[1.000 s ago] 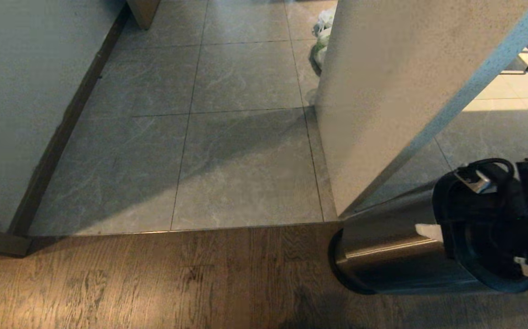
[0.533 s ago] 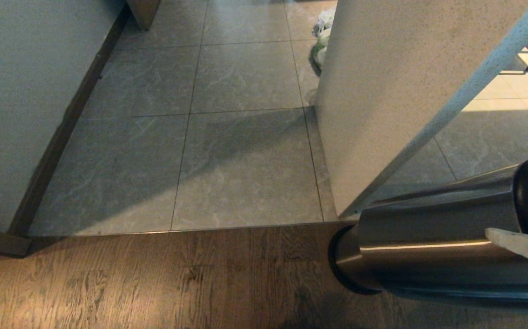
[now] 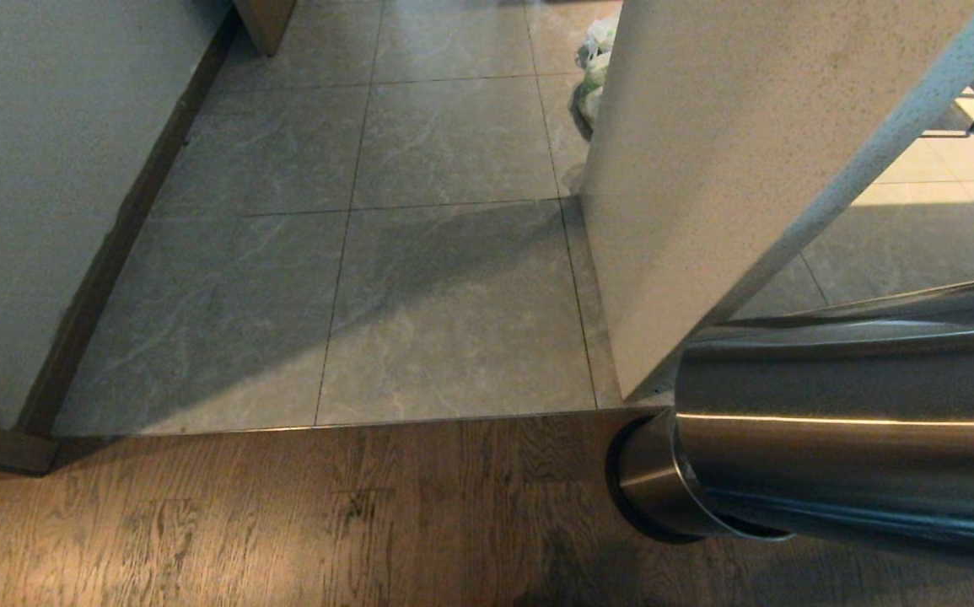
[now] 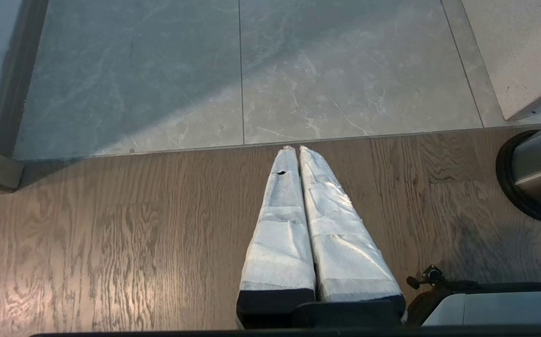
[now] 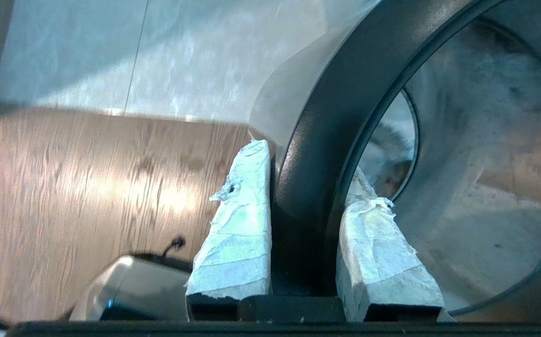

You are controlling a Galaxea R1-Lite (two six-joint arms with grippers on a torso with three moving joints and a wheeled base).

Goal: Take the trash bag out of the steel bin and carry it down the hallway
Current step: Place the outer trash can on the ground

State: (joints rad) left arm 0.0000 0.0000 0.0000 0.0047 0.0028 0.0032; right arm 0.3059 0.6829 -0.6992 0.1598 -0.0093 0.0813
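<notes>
The steel bin (image 3: 858, 455) fills the lower right of the head view, and its outer shell is lifted up off its base, its brushed body stretching off the right edge while the black base (image 3: 621, 480) stands on the floor near the seam between wood and tile. The right gripper (image 5: 305, 206) has it by the black rim ring (image 5: 317, 154): 1 taped finger (image 5: 237, 234) sits on the outside of the rim, the other finger (image 5: 378, 252) is inside the bin's mouth, and the jaws are clamped on the rim between them. Through the opening, the inside wall looks grey and blotchy. A trash bag cannot be made out in any view, so whether a liner is in there I cannot tell.

Over to the left gripper (image 4: 296, 150): it hangs over the wooden floor (image 4: 111, 234), its 2 white-wrapped fingers (image 4: 279, 234) pressed together with nothing between them, tips just at the edge of the tiles. The bin's base also shows at the edge of that view.

Ahead lies the hallway (image 3: 419, 278), its grey marbled tiles running between a white wall with a dark baseboard (image 3: 115, 236) on the left and a pale speckled wall corner (image 3: 706, 169) on the right. A shadow falls diagonally across the nearest tiles. Far down, peeking from behind that corner, is a white bag with green print (image 3: 592, 76) lying on the tiles, well apart from the bin.
</notes>
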